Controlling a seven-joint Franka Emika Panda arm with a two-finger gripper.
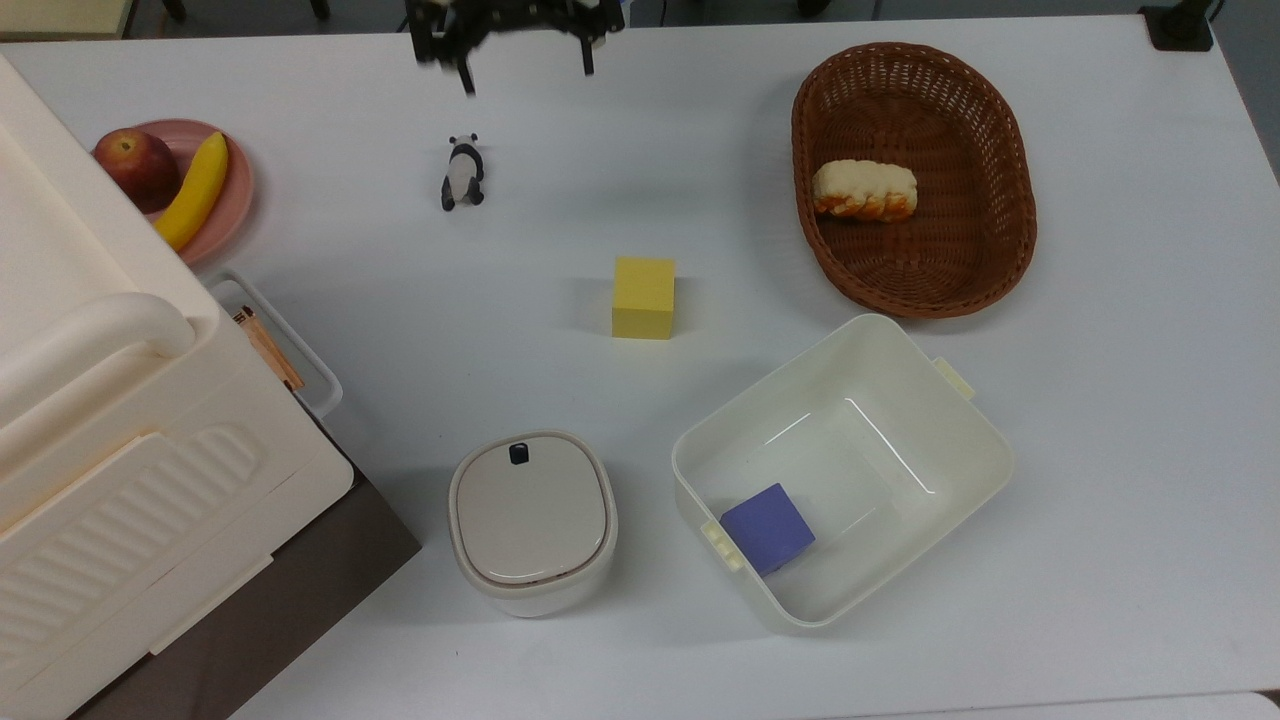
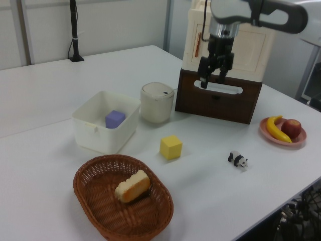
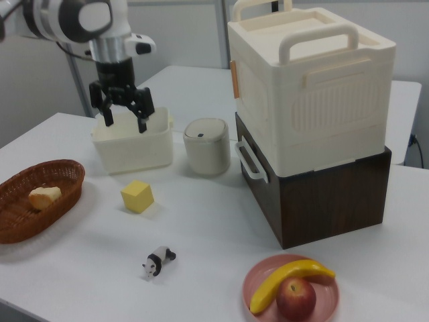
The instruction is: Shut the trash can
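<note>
The trash can [image 1: 532,520] is a small cream bin standing upright on the white table, its beige lid lying flat on top with the black button [image 1: 519,453] showing. It also appears in the left view [image 2: 157,102] and the right view [image 3: 206,145]. My gripper [image 1: 525,65] hangs open and empty at the top view's upper edge, high above the table and far from the bin. In the left view the gripper [image 2: 212,80] is in front of the brown cabinet; in the right view the gripper [image 3: 125,122] hangs in front of the tub.
A lidless cream tub [image 1: 860,440] holding a purple block [image 1: 768,527] stands right of the bin in the top view. A yellow block [image 1: 643,297], a toy panda [image 1: 461,172], a wicker basket [image 1: 960,250] with bread and a fruit plate [image 1: 235,190] lie around. A big cream box [image 1: 100,400] on a brown cabinet fills the top view's left.
</note>
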